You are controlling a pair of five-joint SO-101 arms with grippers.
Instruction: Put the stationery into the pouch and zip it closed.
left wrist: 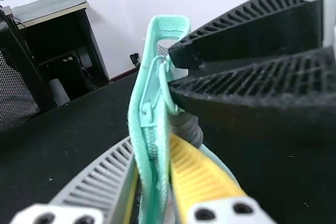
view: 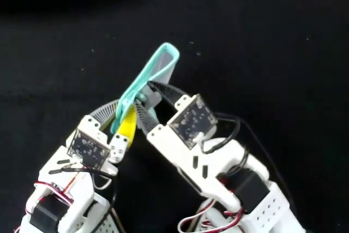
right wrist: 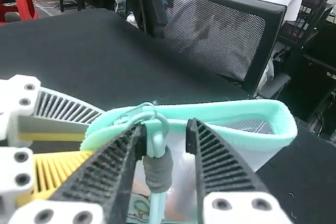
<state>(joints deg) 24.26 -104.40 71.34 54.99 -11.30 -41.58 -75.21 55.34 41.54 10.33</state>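
High view: the left tool (view: 124, 111), one finger grey and one yellow, is pressed onto the near end of the teal-edged pouch (view: 155, 70) and holds it edge-up above the black desk (view: 262, 53), its far end pointing away from both arms. The right tool (view: 146, 94) meets the pouch from the other side. From the right wrist, its black fingers (right wrist: 113, 166) stand slightly spread on either side of the grey-wrapped zipper pull (right wrist: 157, 169), with a gap showing beside it.
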